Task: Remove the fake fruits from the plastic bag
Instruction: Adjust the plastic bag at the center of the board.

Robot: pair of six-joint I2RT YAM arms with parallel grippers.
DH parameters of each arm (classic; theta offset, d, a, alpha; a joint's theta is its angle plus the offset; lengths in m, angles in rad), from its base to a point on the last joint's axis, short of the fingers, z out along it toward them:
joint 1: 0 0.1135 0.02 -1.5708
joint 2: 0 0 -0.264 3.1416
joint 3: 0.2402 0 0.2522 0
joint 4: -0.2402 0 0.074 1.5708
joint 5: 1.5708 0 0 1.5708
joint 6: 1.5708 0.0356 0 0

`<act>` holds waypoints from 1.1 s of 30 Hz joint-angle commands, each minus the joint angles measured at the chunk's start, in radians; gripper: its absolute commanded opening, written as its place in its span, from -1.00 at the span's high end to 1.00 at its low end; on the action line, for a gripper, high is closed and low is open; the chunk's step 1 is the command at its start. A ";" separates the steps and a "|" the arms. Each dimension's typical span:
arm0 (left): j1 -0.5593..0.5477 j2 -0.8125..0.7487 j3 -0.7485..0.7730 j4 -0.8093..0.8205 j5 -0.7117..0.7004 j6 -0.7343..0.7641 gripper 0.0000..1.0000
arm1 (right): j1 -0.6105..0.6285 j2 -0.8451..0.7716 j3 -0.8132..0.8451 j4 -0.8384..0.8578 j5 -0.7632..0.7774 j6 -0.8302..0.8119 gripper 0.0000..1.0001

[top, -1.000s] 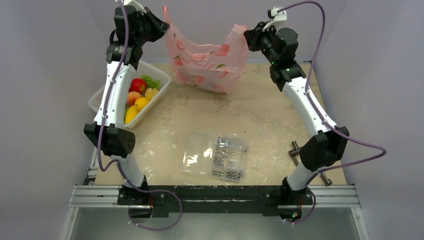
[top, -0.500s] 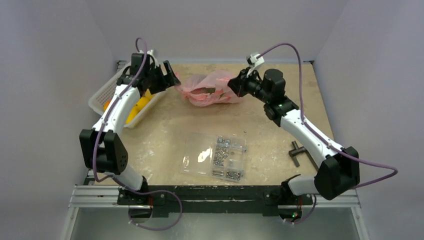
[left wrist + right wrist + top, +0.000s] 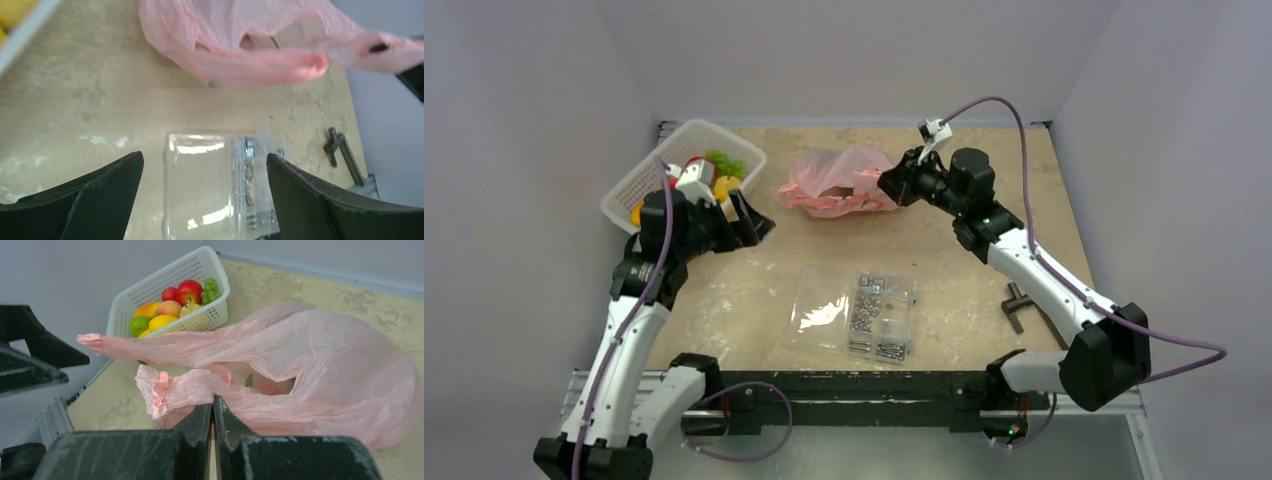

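Pinching the plastic bag (image 3: 310, 355), right fingers (image 3: 206, 421) clamped on its edge, left fingers (image 3: 100, 192) spread apart, empty, bag beyond them.

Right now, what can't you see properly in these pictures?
- Inside the plastic bag: top view, crumpled pink folds hide any fruit; right wrist view shows only a green sliver.
- Basket: left wrist view, cut off by the corner.
- Screws in the clear case: blurred, too small to count.
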 commanded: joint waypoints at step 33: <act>-0.494 0.433 0.093 0.410 -0.197 -0.119 -0.64 | 0.048 -0.183 -0.113 -0.477 0.234 0.065 -0.49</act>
